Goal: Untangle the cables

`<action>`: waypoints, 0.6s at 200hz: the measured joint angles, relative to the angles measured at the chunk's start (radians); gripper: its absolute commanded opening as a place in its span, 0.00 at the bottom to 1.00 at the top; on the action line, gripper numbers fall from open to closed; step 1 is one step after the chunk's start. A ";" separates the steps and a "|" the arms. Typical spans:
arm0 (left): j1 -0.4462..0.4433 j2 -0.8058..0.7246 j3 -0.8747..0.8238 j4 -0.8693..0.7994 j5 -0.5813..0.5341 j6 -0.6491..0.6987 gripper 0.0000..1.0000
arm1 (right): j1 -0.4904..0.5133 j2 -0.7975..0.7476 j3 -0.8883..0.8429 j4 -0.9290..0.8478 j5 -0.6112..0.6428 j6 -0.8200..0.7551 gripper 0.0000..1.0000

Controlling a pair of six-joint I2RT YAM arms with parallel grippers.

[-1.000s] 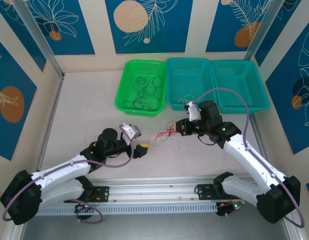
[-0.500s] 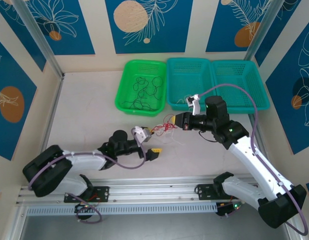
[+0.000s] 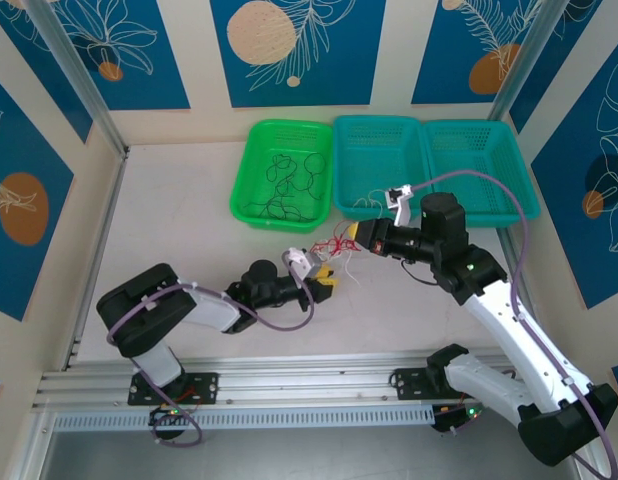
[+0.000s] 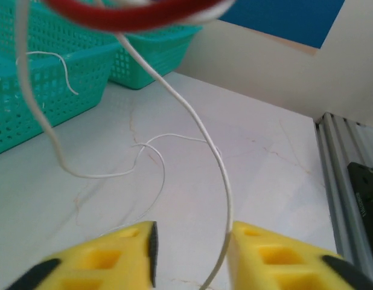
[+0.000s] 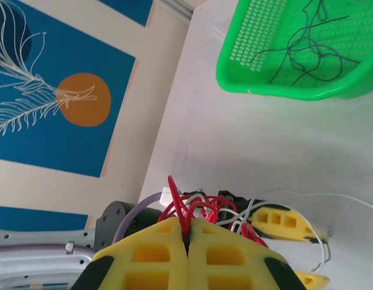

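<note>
Reads as a robotics lab test cell. Fenced at 9, 12 and 3 o'clock by blue leaf-print backdrop panels (image 3: 299, 50) on aluminium posts (image 3: 76, 75); edged at 6 o'clock with a slotted aluminium rail (image 3: 309, 385) carrying white robot arms (image 3: 509, 325); stocked at 12 o'clock with plastic sorting baskets (image 3: 244, 175).

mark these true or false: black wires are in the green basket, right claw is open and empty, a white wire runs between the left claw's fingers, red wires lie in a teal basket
1. The black wires lie in the green basket. True.
2. The right claw is open and empty. False: it is shut on the red wires.
3. A white wire runs between the fingers of the left claw. True.
4. The red wires lie in a teal basket. False: the right claw holds them over the table.
</note>
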 measured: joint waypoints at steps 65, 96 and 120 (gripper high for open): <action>0.000 -0.026 -0.001 0.008 -0.043 -0.007 0.00 | -0.153 -0.087 -0.093 -0.014 0.020 0.078 0.00; 0.000 -0.063 -0.014 -0.018 -0.053 -0.012 0.00 | -0.204 -0.094 -0.098 -0.048 0.031 0.097 0.00; 0.024 -0.180 -0.060 -0.099 -0.117 -0.043 0.00 | -0.302 -0.119 -0.106 -0.113 0.070 0.105 0.00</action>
